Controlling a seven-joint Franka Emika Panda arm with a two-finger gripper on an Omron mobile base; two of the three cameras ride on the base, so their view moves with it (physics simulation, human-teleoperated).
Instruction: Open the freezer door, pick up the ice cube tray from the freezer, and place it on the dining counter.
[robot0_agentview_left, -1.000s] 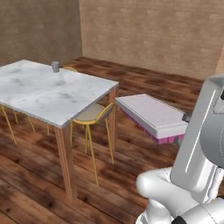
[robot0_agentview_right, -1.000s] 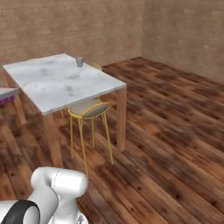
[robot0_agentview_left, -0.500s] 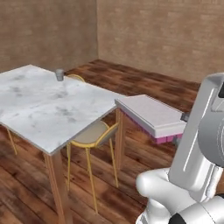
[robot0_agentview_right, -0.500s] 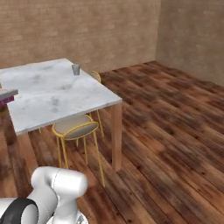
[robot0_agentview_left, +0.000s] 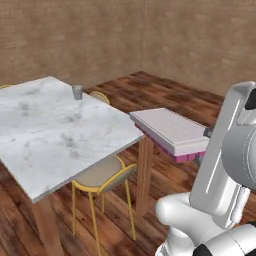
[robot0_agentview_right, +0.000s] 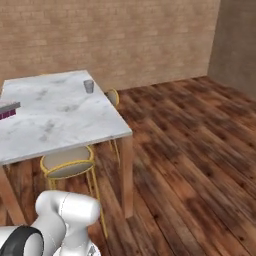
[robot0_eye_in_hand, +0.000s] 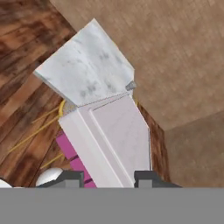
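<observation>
1. The gripper (robot0_eye_in_hand: 108, 177) sits at the bottom centre of the hand view. Its two dark finger tips stand on either side of the near end of the ice cube tray (robot0_eye_in_hand: 111, 139), and the jaws stand wide apart around that end.
2. The ice cube tray runs from the bottom centre toward the middle of the hand view. Its pale pink-white top faces the camera, and its magenta underside shows along the lower left edge.
3. In the left base view the ice cube tray (robot0_agentview_left: 170, 132) is at centre right, held level in the air above the wooden floor (robot0_agentview_left: 175, 100), beside the near corner of the dining counter (robot0_agentview_left: 55, 135).
4. In the right base view one end of the ice cube tray (robot0_agentview_right: 9, 110) shows at the left edge, over the dining counter (robot0_agentview_right: 60, 117).
5. A small grey cup (robot0_agentview_left: 77, 92) stands near the far edge of the dining counter.
6. A yellow-framed stool (robot0_agentview_left: 102, 177) is tucked under the counter's near edge.
7. Brick walls (robot0_agentview_right: 115, 40) fill the top of both base views.
</observation>
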